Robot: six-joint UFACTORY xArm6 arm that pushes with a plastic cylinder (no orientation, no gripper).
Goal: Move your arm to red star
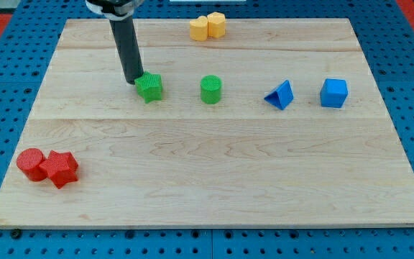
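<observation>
The red star [62, 168] lies near the view's bottom left corner of the wooden board [214, 173], touching a red cylinder [31, 164] on its left. My tip [133, 81] is far up and to the right of the star, at the left edge of a green star-like block [149, 87], touching or nearly touching it.
A green cylinder [210, 90] sits right of the green block. A blue triangle [280, 95] and a blue cube [333, 93] lie further right. Two yellow blocks [207, 26] sit together at the view's top edge of the board.
</observation>
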